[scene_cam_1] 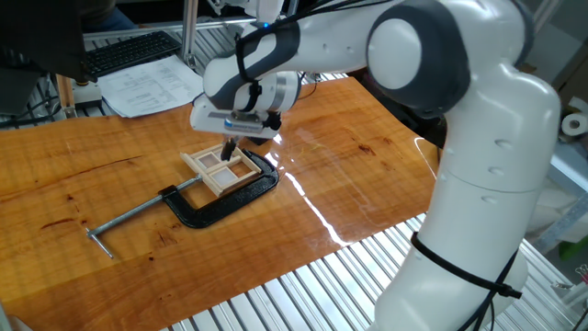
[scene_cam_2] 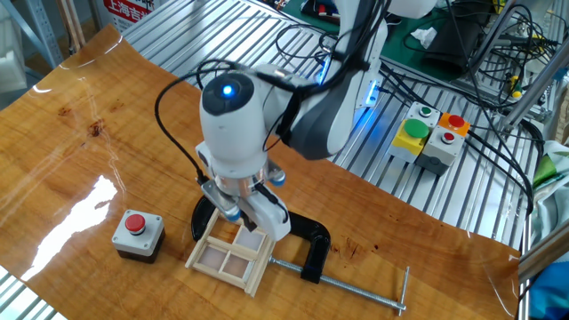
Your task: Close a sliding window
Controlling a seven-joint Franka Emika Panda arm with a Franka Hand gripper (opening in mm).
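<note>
One pale unfinished-wood miniature sliding window (scene_cam_2: 230, 255) lies flat on the glossy orange-brown wooden tabletop (scene_cam_1: 367, 175), held in the jaw of a black metal C-clamp with a long screw rod (scene_cam_1: 197, 204).

End effector (scene_cam_1: 230, 150) is coming down over the window's far edge, fingertips at or just above the frame. The white wrist housing hides the jaws in the other fixed view, and here they're too small to read well; the gripper is shut, but I cannot tell whether it grips anything. It looks set for a push rather than a grasp.

Step, as I judge it: coming down to engage the sliding pane. Next move calls for a straight push along the track, low force, keeping the fingertip off the fixed frame.

Small black box with a red push button (scene_cam_2: 137, 235) sits just beside the window.

Readable text: none. Red-and-white sign at the top edge (scene_cam_2: 130, 9) is too small to read.
</note>
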